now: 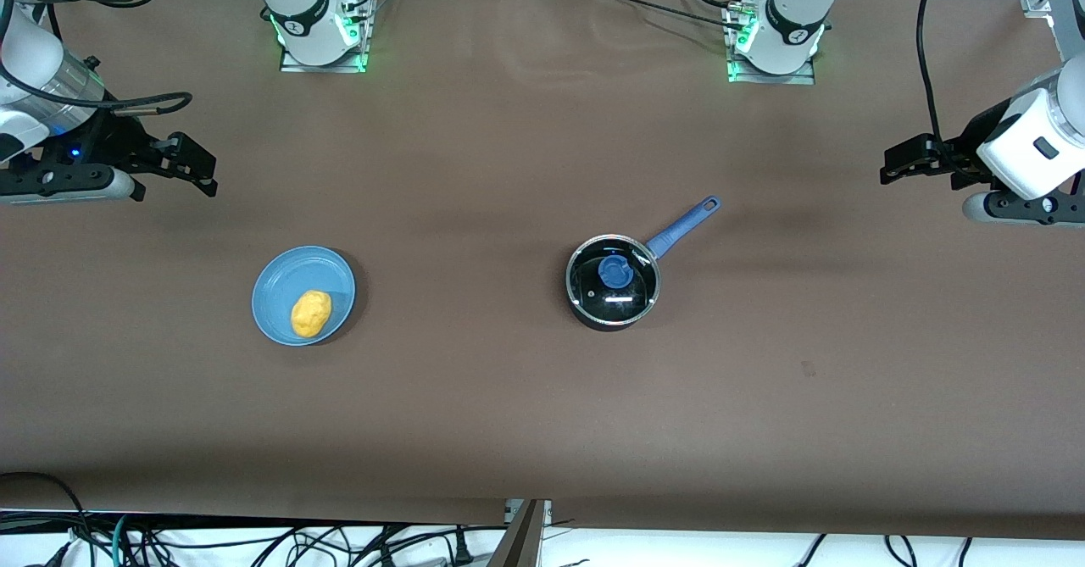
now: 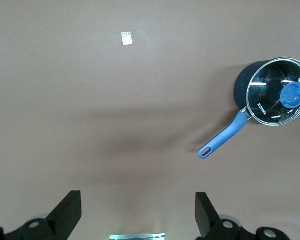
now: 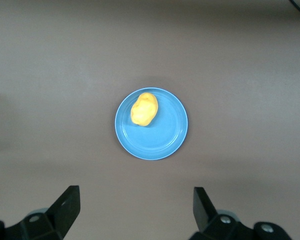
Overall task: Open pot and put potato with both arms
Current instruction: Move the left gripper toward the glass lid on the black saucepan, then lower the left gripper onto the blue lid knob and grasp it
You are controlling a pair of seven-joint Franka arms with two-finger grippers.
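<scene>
The black pot [image 1: 612, 283] stands on the table nearer the left arm's end, with its glass lid and blue knob [image 1: 614, 270] on it and its blue handle [image 1: 683, 226] pointing away from the front camera. It also shows in the left wrist view [image 2: 278, 91]. The yellow-orange potato [image 1: 310, 313] lies on a light-blue plate [image 1: 284, 283] toward the right arm's end, and it also shows in the right wrist view [image 3: 144, 109]. My left gripper [image 1: 888, 167] [image 2: 138, 205] is open and empty, up at its end of the table. My right gripper [image 1: 203, 173] [image 3: 135, 202] is open and empty, up at its own end.
The two arm bases [image 1: 322, 37] [image 1: 776, 41] stand along the table edge farthest from the front camera. Cables [image 1: 254, 541] hang below the nearest edge. A small white tag [image 2: 126, 38] lies on the brown table cover.
</scene>
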